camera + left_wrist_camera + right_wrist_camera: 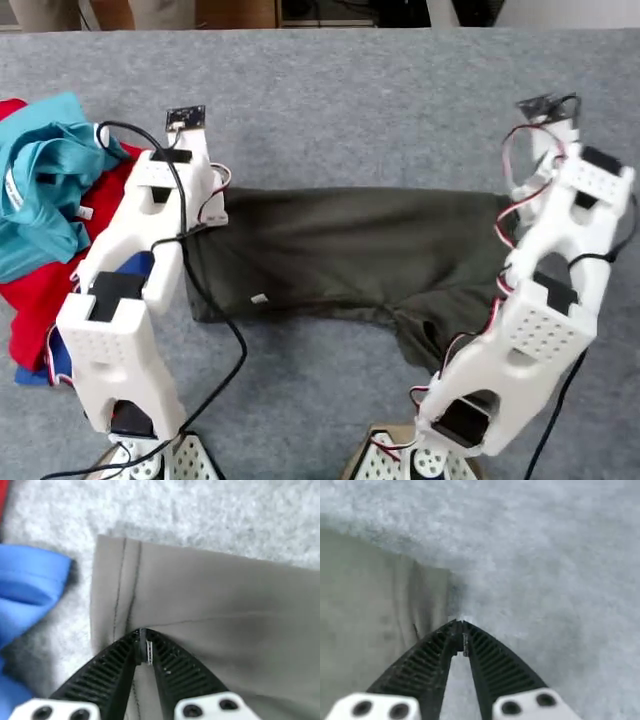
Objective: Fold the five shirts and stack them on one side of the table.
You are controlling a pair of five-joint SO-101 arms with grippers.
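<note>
An olive shirt lies spread flat across the middle of the grey table. My left gripper is shut, pinching the fabric just inside the olive shirt's stitched left edge. In the high view the left gripper sits at that left edge. My right gripper is shut right at the border of the olive shirt, where the cloth puckers into a ridge. From above, the right gripper is at the shirt's right end.
A pile of shirts lies at the table's left side: a teal one on top, a red one beneath, and a blue one by the left arm. The blue shirt is close beside the olive shirt's edge.
</note>
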